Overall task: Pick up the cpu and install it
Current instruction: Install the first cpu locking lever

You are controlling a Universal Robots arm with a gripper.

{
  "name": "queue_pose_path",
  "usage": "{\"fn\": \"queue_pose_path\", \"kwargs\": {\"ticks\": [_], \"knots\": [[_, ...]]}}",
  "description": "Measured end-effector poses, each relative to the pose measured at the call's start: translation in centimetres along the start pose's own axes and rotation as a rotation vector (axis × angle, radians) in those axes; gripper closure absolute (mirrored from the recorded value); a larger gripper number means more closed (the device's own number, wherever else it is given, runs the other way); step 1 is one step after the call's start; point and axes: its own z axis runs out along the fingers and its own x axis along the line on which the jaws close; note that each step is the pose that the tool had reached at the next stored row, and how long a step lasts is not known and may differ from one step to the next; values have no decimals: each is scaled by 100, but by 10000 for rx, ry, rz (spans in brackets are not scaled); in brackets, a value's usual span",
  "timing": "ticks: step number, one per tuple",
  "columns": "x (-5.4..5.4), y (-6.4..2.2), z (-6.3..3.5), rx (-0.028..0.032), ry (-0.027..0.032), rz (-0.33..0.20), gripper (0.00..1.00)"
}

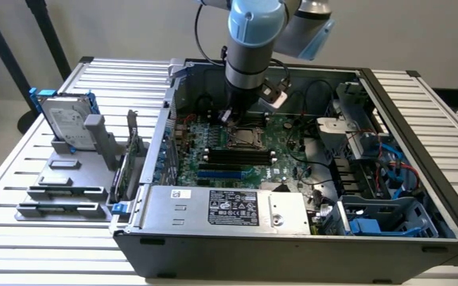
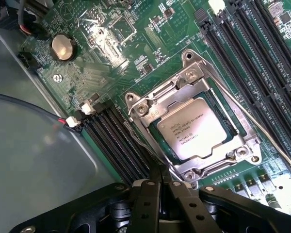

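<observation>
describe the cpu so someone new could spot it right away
Look inside the open computer case at the green motherboard. Near its middle sits a metal socket frame, beside the black memory slots. The cpu lies in that frame: a small flat silver square with printed text, the only shiny plate on the board.

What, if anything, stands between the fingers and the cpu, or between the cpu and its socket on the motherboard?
Nothing visible does. The cpu already lies in the socket frame on the motherboard, its top uncovered. The gripper is nearly shut, just beside the socket's edge, with only open space between it and the chip.
</observation>
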Motion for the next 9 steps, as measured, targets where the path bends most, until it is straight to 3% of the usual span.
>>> {"fn": "queue_pose_path", "kwargs": {"ticks": [9], "knots": [[12,-8,5,-3,-31,39,86]]}}
